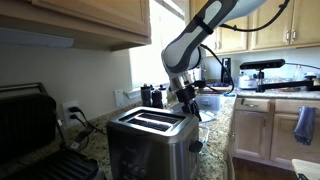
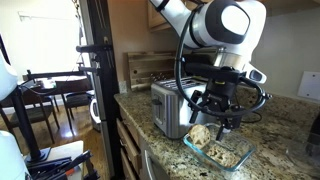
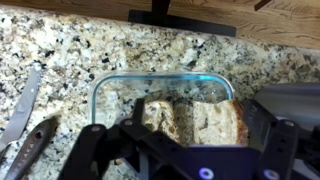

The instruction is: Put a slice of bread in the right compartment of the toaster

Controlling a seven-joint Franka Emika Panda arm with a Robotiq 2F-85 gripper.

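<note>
The steel toaster (image 1: pixel 150 138) with a two-slot top stands on the granite counter; it also shows in an exterior view (image 2: pixel 172 105). Beside it lies a clear glass dish (image 2: pixel 232 158) holding bread slices (image 2: pixel 203 135). My gripper (image 2: pixel 217 120) hangs just above the dish, and it also shows next to the toaster's far end in an exterior view (image 1: pixel 188 100). In the wrist view the dish rim (image 3: pixel 100 88) frames the bread slices (image 3: pixel 190 122), one leaning on the rim and the other lying flat, between my spread fingers (image 3: pixel 185 150). The gripper is open and holds nothing.
A black contact grill (image 1: pixel 30 120) stands at the counter's end beyond the toaster. Two metal utensils (image 3: pixel 22 112) lie on the granite (image 3: pixel 90 40) beside the dish. Wooden cabinets (image 1: pixel 90 20) hang overhead. The counter edge (image 2: pixel 135 115) drops off beside the toaster.
</note>
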